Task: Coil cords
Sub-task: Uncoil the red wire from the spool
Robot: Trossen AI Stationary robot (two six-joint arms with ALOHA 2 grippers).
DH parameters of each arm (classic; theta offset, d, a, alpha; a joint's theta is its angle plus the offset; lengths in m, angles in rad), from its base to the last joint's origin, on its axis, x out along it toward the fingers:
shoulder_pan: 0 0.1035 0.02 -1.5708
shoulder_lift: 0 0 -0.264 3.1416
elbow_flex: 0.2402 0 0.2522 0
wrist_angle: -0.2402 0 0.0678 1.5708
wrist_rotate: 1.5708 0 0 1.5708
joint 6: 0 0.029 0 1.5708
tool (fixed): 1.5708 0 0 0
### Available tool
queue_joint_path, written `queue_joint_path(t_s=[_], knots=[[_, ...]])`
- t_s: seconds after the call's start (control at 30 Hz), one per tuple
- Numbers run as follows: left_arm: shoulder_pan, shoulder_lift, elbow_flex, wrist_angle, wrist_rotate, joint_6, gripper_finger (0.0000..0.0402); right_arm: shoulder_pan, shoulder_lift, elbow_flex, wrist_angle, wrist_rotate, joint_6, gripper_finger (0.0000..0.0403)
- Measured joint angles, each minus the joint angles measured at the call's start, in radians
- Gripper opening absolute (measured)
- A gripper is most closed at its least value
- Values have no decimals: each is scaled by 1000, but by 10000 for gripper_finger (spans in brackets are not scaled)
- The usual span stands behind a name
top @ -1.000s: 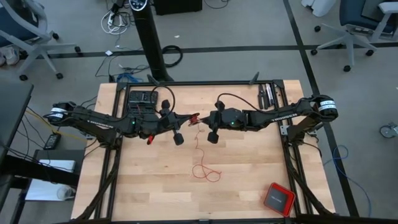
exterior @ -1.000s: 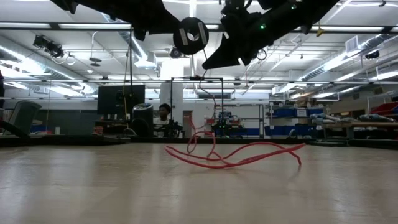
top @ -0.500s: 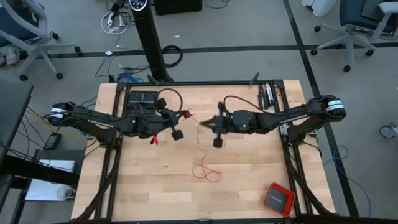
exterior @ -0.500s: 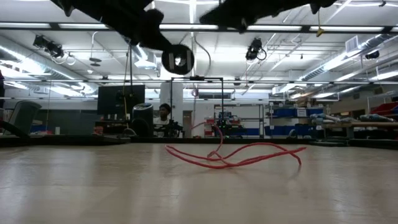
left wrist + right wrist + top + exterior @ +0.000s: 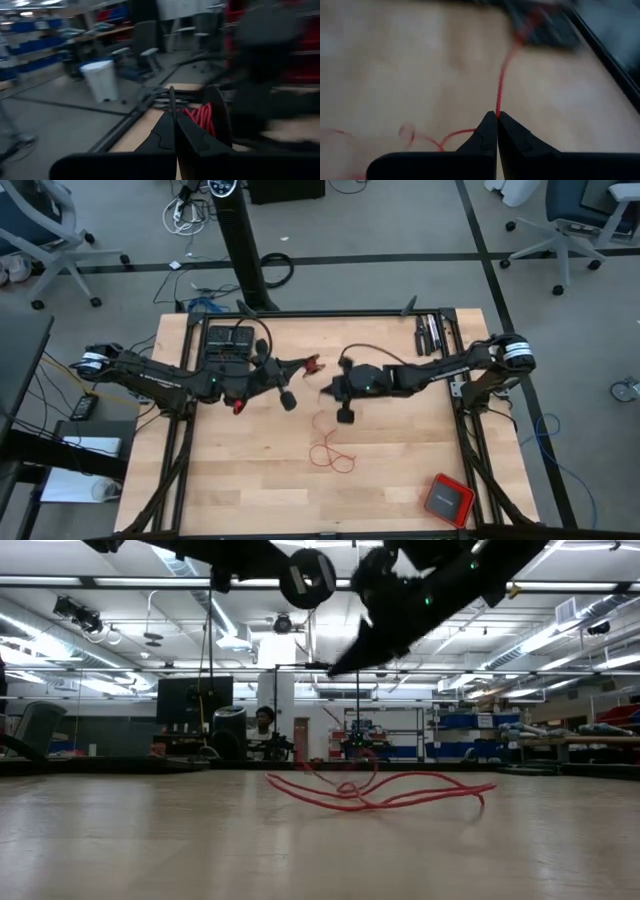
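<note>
Red cord: loose loops lie on the table mid-front; one strand rises to the right gripper, which pinches it at the fingertips. A wound red bundle sits at the tip of the left gripper, fingers pressed together on it. Change over the last second: the right gripper swung away, then came back in close beside the left, lower over the wood; the loops on the table shifted slightly. Reads as one more wrap being fed onto the bundle; much slack remains.
</note>
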Motion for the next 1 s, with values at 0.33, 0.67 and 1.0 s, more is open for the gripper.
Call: queue_joint_path(t_s=[0.33,0.67,1.0], knots=[[-2,-20,0,-214,154,-1,0,-93,-185,0,-300,104,219,1],[9,-86,0,-341,168,-38,0,61,-375,0,-207,219,156,1],[10,-77,-1,-348,95,-30,0,244,-317,0,217,64,-106,0]])
